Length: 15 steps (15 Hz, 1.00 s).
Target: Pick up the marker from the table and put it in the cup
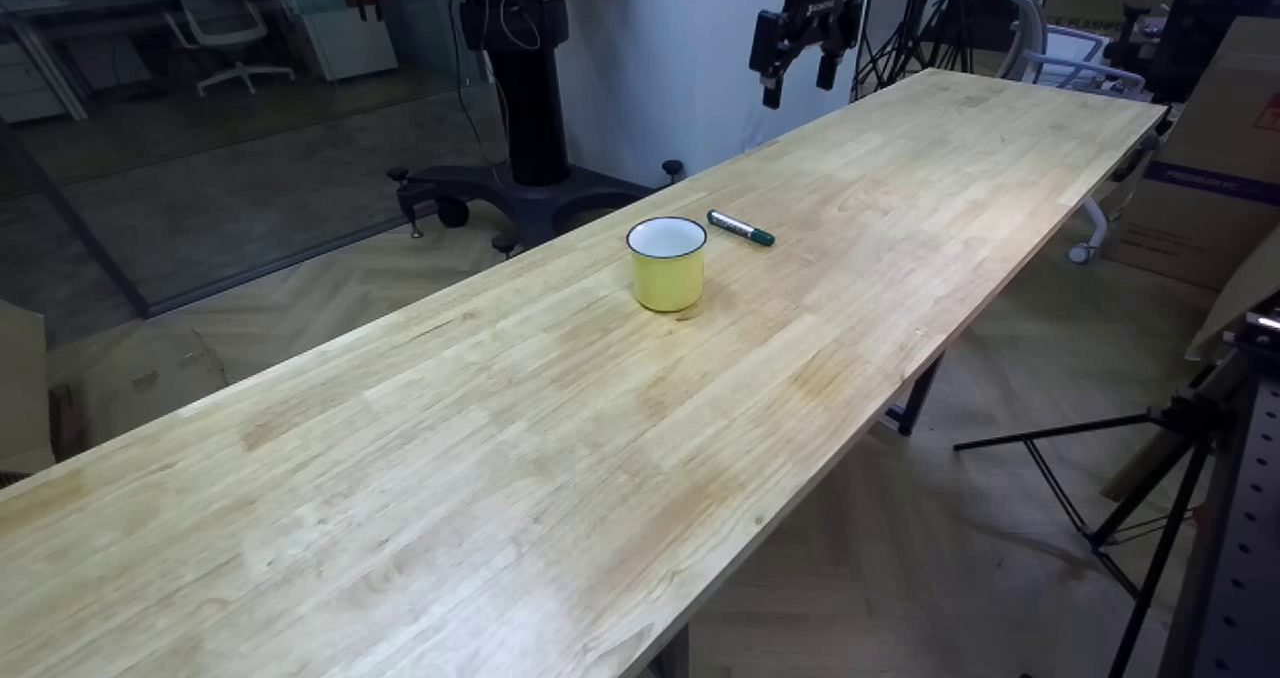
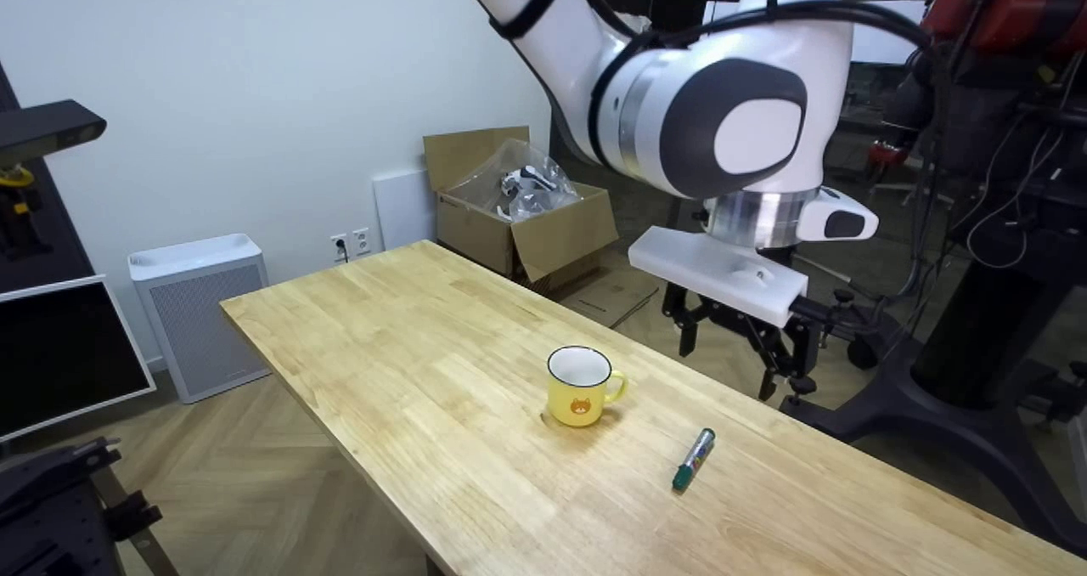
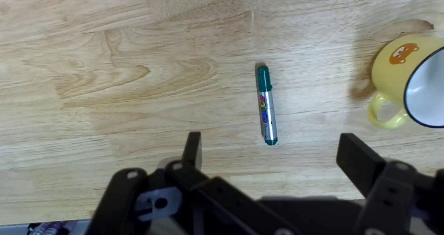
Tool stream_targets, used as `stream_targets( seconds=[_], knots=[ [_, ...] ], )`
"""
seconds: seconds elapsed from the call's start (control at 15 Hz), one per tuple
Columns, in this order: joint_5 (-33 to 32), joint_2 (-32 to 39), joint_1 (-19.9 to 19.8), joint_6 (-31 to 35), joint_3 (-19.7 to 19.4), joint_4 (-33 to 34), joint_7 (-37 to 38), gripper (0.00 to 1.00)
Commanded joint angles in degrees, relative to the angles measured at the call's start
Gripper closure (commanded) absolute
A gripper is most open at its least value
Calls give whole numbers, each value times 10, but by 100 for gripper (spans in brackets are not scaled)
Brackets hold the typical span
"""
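Observation:
The marker has a silver body and dark green ends. It lies flat on the light wood table, a short way from the cup. The marker and the yellow cup show in both exterior views. The cup stands upright, with a white inside, dark rim and handle. In the wrist view the marker points up between the fingers, and the cup is cut off at the right edge. My gripper is wide open, empty and above the table; it also shows in both exterior views.
A dark wheeled stand is beside the table's long edge. An open cardboard box and a white air purifier stand past the table's end. A container with pens shows at the wrist view's lower left. A tripod stands on the floor.

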Motion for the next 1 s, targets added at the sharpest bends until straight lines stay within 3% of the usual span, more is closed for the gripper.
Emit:
stream_targets(
  seconds=[0.0, 0.27, 0.33, 0.93],
  knots=[
    [-21, 85, -11, -47, 14, 111, 16, 0],
    [-57, 155, 1, -72, 14, 175, 17, 0],
    [-45, 115, -11, -45, 25, 118, 5, 0],
    [-65, 176, -4, -55, 20, 171, 25, 0]
  ],
)
